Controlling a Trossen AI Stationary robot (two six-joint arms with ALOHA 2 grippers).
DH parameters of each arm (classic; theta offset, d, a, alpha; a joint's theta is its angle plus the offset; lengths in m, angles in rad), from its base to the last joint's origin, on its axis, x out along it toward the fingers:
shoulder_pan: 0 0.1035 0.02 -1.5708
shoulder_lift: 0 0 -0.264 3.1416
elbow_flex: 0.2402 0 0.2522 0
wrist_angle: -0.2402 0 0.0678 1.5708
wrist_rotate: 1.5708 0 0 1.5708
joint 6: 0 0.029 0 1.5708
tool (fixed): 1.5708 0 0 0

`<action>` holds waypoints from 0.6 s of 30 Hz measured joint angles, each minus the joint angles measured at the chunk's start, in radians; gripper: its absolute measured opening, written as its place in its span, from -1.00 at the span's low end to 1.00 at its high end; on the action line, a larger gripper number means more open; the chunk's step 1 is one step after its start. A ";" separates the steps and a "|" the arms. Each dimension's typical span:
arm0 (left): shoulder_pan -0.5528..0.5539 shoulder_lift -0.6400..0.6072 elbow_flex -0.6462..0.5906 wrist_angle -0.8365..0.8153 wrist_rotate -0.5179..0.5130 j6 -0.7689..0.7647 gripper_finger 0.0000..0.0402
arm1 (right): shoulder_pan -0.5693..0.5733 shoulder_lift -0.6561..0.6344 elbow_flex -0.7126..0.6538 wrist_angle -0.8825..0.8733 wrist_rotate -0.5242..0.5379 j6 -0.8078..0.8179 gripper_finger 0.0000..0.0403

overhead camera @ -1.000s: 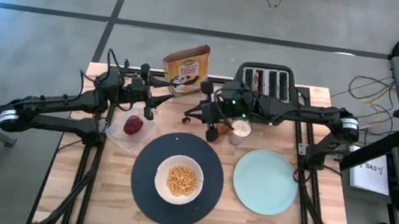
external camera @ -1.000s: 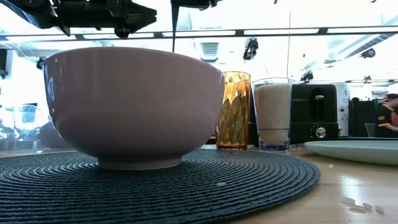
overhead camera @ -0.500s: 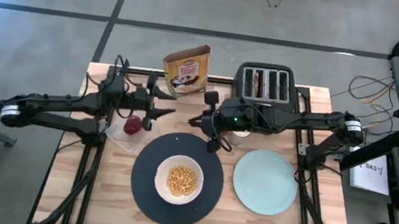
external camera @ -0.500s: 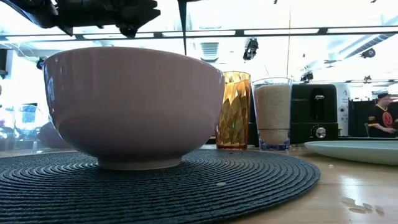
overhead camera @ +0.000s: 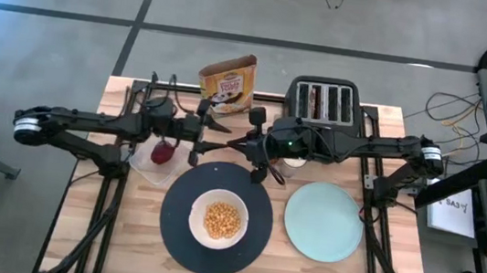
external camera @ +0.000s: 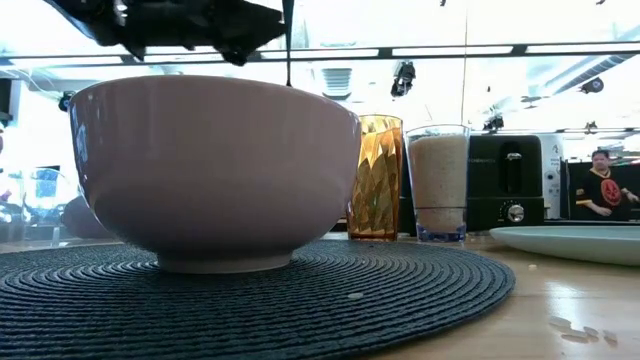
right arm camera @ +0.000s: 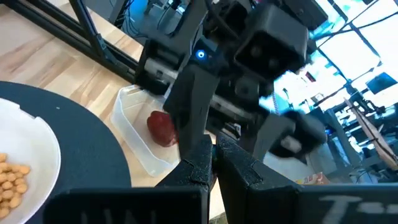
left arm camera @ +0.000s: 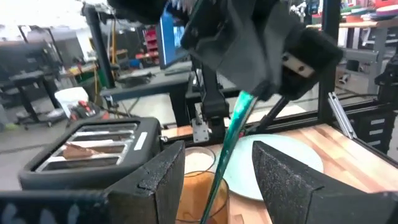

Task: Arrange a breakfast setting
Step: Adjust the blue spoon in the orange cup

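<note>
A white bowl (overhead camera: pixel 218 218) of cereal stands on the large black plate (overhead camera: pixel 176 230). The pale green plate (overhead camera: pixel 323 221) lies to its right. The dark red fruit (overhead camera: pixel 162 152) lies in a clear tub. The cereal box (overhead camera: pixel 227 83) stands at the far edge. A toast slice (left arm camera: pixel 81 151) sticks up in the toaster (overhead camera: pixel 323 101). My right gripper (overhead camera: pixel 258 157) is shut on a thin green stick (left arm camera: pixel 230 140) above the plate's far rim. My left gripper (overhead camera: pixel 212 133) is open, level, its fingers (left arm camera: pixel 161 180) on either side of the stick, apart from it. My right gripper holds the green stick by its upper end (left arm camera: pixel 244 102), pinched between the shut fingers, which point almost sideways. The stick hangs slanting below the gripper, clear of the table; its lower part shows in the low view (external camera: pixel 288 45) above the bowl.
An amber glass (external camera: pixel 375 178) and a glass of white stuff (external camera: pixel 438 182) stand between the black plate and the toaster, under my right arm. A person (external camera: pixel 601 190) stands in the room beyond the table.
My left gripper has gone toward the table's right edge, up to my right gripper, and now has the stick between its open fingers. My right gripper has barely moved, still shut on the stick.
</note>
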 joint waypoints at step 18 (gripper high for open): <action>-0.008 0.094 0.083 -0.055 0.003 0.018 -0.74 | 0.000 0.000 -0.001 -0.018 0.007 -0.046 -0.96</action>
